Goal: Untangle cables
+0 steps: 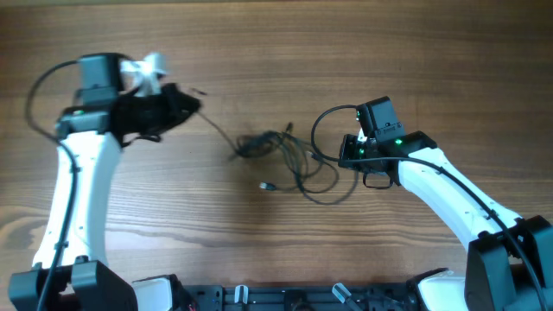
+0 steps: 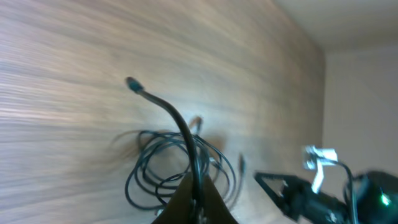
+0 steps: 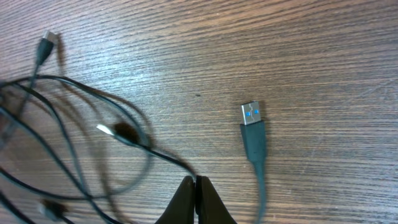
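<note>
A tangle of thin dark cables [image 1: 285,160] lies on the wooden table between the arms. My left gripper [image 1: 177,108] is shut on one cable; the strand runs from it down to the tangle. In the left wrist view the held cable [image 2: 177,121] rises from my jaws [image 2: 198,202] with its plug end free, above the coils [image 2: 161,168]. My right gripper [image 1: 350,155] is shut on a cable at the tangle's right edge. In the right wrist view the jaws [image 3: 196,186] pinch a dark strand [image 3: 134,140]. A USB plug [image 3: 252,118] lies on the table just to the right.
The wooden table [image 1: 259,52] spans the view. A loop of the right arm's own wiring [image 1: 324,121] arcs above the right gripper. A small connector [image 1: 266,185] lies below the tangle. A dark rail [image 1: 285,298] runs along the front edge.
</note>
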Robot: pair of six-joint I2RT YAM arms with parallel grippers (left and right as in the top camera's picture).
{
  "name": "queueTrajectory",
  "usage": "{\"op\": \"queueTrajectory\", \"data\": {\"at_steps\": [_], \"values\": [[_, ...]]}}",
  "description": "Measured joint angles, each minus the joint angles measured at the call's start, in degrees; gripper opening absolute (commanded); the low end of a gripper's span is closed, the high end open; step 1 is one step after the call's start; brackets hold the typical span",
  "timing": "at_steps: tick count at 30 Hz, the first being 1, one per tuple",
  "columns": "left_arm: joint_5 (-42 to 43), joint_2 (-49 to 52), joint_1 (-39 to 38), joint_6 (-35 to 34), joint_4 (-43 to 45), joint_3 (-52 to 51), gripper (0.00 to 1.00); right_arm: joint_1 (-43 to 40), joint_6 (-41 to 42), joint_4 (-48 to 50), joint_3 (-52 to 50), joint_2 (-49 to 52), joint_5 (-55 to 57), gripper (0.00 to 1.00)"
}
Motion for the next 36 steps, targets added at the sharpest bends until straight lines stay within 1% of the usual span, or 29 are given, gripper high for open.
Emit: {"op": "queueTrajectory", "data": {"at_steps": [1,2,3,4,7,10,14,16,18,23,28,31,36], "values": [[-0.1,0.0,1.3,0.1,0.0,0.0,0.60,0.0,0.0,0.0,0.0,0.0,0.0,0.07],[-0.3,0.0,2.8,0.1,-0.1,0.0,0.68,0.0,0.0,0.0,0.0,0.0,0.0,0.07],[-0.3,0.0,3.7,0.0,-0.2,0.0,0.71,0.0,0.0,0.0,0.0,0.0,0.0,0.09],[-0.5,0.0,4.5,0.3,-0.5,0.0,0.72,0.0,0.0,0.0,0.0,0.0,0.0,0.10],[-0.6,0.0,4.6,0.3,-2.4,0.0,0.73,0.0,0.2,0.0,0.0,0.0,0.0,0.13],[-0.6,0.0,3.2,0.2,-4.2,0.0,0.72,0.0,0.2,0.0,0.0,0.0,0.0,0.15],[-1.6,0.0,-1.5,0.3,-4.9,0.0,0.70,0.0,0.2,0.1,0.0,0.0,0.0,0.15],[-3.7,0.0,-4.9,0.3,-5.0,0.0,0.69,0.0,0.2,0.0,0.0,0.0,0.0,0.16],[-6.5,0.0,-8.3,0.3,-5.0,0.0,0.68,0.0,0.2,0.0,0.0,0.0,0.0,0.15],[-18.0,0.3,-18.3,0.5,-6.0,0.0,0.66,0.0,0.2,0.0,0.0,0.0,-0.2,0.16],[-28.2,3.9,-26.0,0.5,-7.5,0.0,0.63,0.0,0.2,0.0,0.0,0.0,-0.3,0.17],[-31.2,7.3,-29.1,0.5,-8.2,0.0,0.61,0.0,0.2,0.0,0.0,0.0,-0.3,0.17],[-33.5,11.8,-32.3,0.5,-9.7,0.0,0.59,0.0,0.2,0.0,0.0,0.0,-0.5,0.17]]}}
